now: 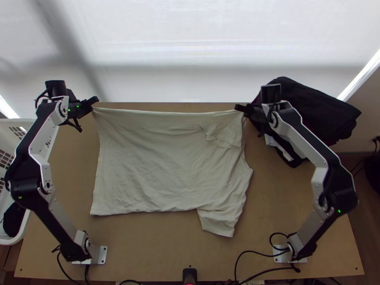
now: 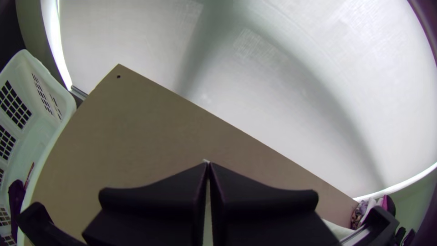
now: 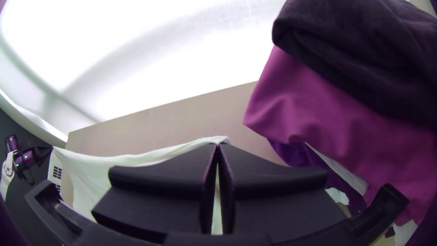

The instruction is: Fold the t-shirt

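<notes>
- At the far left, a white basket (image 1: 16, 121) was placed beside the wooden table (image 1: 156, 251).
- At the shirt's far left corner, the cloth was pinched by the left gripper (image 2: 208, 165), its fingers pressed together on the edge.
- Across the middle of the table, the pale t-shirt (image 1: 161, 161) was spread out, with its straight end, judged to be the hem (image 1: 100, 175), turned to the left. Its far edge was drawn nearly straight between both grippers.
- Toward the right of the shirt, one sleeve (image 1: 225, 135) was laid in over the body, while the near sleeve (image 1: 218, 223) was left pointing out toward the arms' bases.
- At the shirt's far right corner, the cloth was clamped by the right gripper (image 3: 218, 145), its fingers closed on the edge.
- Farther right, a heap of dark clothes (image 1: 316, 107) was piled.
- The step in hand was judged to be the first big fold. For the next move, the far edge needed to be carried evenly over the body and laid along the near edge, with both corners kept gripped until it was set down.
</notes>
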Motion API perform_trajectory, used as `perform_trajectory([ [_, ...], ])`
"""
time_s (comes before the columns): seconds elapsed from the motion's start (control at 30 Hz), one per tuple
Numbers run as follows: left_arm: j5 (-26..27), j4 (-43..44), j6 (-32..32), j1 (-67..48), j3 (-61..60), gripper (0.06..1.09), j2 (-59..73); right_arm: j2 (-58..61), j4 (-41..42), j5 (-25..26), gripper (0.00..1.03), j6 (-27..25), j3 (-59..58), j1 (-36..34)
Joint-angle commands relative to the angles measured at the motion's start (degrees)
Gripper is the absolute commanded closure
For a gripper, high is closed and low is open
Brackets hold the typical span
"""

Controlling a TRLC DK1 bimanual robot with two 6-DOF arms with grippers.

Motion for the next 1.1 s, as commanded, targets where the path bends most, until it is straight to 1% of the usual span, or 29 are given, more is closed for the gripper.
perform_trajectory([
  [0.0, -0.8, -3.0, -2.2, 0.3, 6.6, 1.05, 4.9, 6.8, -6.0, 0.2, 1.00, 2.0, 9.7, -0.6],
  [0.13, -0.3, -8.8, -3.5, 0.3, 14.5, 1.05, 9.3, 12.2, -12.2, 0.2, 1.00, 3.0, 18.6, -0.5],
  [0.2, 1.5, -15.5, -3.6, 0.2, 20.3, 1.05, 12.5, 14.4, -15.6, -0.2, 1.00, 3.6, 23.0, -0.5],
  [0.3, 2.5, -27.2, -3.6, 0.0, 29.4, 1.05, 16.7, 18.8, -25.1, -1.0, 1.00, 5.1, 32.0, -0.5],
  [0.37, 3.1, -28.9, -3.3, -0.1, 29.3, 1.05, 16.4, 21.5, -31.5, -1.0, 1.00, 5.1, 37.4, -0.5],
  [0.5, 4.6, -34.5, -0.9, 0.1, 29.0, 1.05, 15.8, 20.7, -35.1, -1.5, 1.00, 5.0, 36.9, -0.6],
  [0.6, 5.8, -37.4, 1.0, 0.6, 27.5, 1.05, 15.0, 20.3, -39.6, -1.7, 1.00, 4.7, 36.7, -0.7],
  [0.67, 6.8, -37.6, 1.5, 1.2, 25.1, 1.05, 13.6, 19.3, -41.4, -2.1, 1.00, 4.2, 35.1, -0.7],
  [0.8, 8.0, -37.9, 2.4, 2.0, 20.5, 1.05, 10.4, 15.0, -41.7, -3.2, 1.00, 3.6, 29.1, -0.4],
  [1.07, 10.5, -36.7, 4.2, 2.5, 8.6, 1.05, 0.9, 9.2, -42.0, -3.2, 1.00, 3.2, 20.3, 0.1],
])
